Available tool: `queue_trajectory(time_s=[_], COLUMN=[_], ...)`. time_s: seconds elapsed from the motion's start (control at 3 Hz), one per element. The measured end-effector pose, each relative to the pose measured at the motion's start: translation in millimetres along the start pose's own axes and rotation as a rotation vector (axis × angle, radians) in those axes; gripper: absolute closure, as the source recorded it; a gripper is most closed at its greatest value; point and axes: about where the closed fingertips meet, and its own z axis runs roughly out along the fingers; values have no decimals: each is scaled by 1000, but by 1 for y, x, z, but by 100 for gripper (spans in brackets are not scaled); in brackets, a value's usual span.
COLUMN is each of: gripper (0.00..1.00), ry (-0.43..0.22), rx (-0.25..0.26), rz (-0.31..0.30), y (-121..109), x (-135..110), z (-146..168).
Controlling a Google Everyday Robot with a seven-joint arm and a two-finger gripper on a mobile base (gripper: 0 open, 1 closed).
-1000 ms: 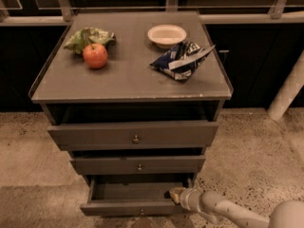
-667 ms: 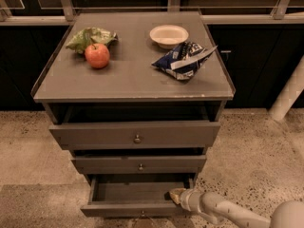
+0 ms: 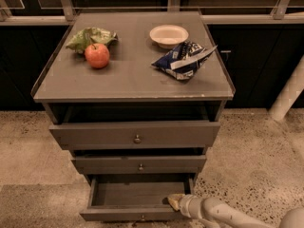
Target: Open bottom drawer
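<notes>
Matt, smooth grey-brown cabinet surface (image 3: pixel 128 80). Matt grey-brown bottom drawer (image 3: pixel 114 215) with small metal knob (image 3: pixel 142 217). Tan hand (image 3: pixel 175 202) on smooth pale arm, at drawer's right inner corner. Glossy red apple (image 3: pixel 97 55). Crinkled shiny blue-and-white bag (image 3: pixel 183 61). Matt white bowl (image 3: pixel 168 34). Rough speckled floor (image 3: pixel 256 156).

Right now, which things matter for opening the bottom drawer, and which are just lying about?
Job: bottom drawer, pulled out; gripper at its right front corner.
Lying about: apple, green wrapper, white bowl, blue chip bag, on the cabinet top.
</notes>
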Motion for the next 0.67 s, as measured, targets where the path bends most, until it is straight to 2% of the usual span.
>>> queue_trajectory(time_s=[0.33,0.67], gripper=[100,100], ry=[4,4], rx=[-32,-32], rz=[8,8], y=[21,20], x=[11,10], z=[-11,-11])
